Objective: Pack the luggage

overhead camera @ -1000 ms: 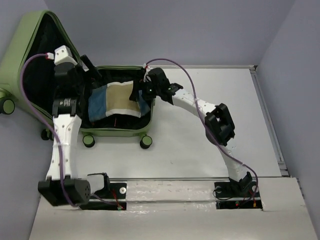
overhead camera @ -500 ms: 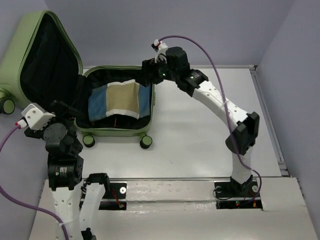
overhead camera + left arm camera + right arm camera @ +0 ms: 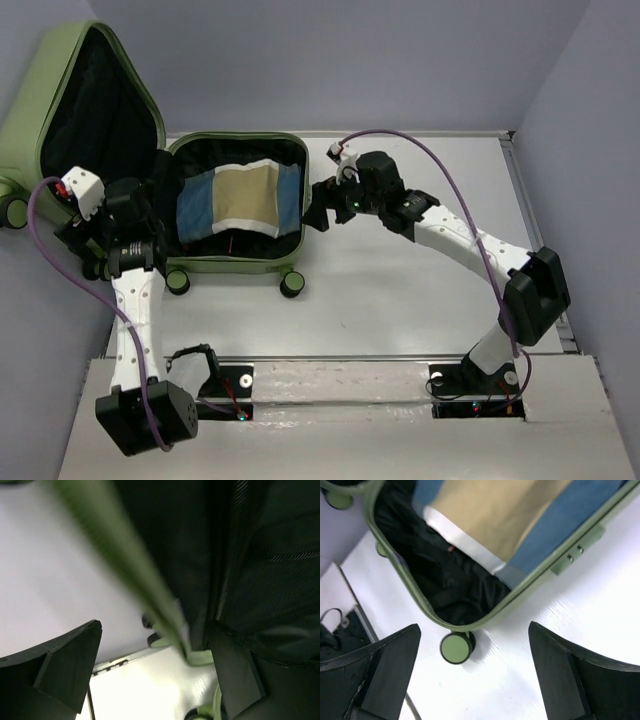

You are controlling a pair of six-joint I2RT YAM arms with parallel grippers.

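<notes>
A white bench [image 3: 420, 290] sits between lavender walls. The luggage [image 3: 235, 264] lies open at about 10 o'clock, with its lid [image 3: 95, 110] raised towards the left wall and a folded blue-and-tan cloth [image 3: 240, 198] in the black-lined base. The left claw [image 3: 155, 627] is at 9 o'clock by the lid's edge. Its fingers are spread wide and the blurred green rim runs between them, though I cannot tell whether they touch it. The right claw [image 3: 474, 630] hangs just beside the base's right rim, near the centre — also wide, gripping nothing.
</notes>
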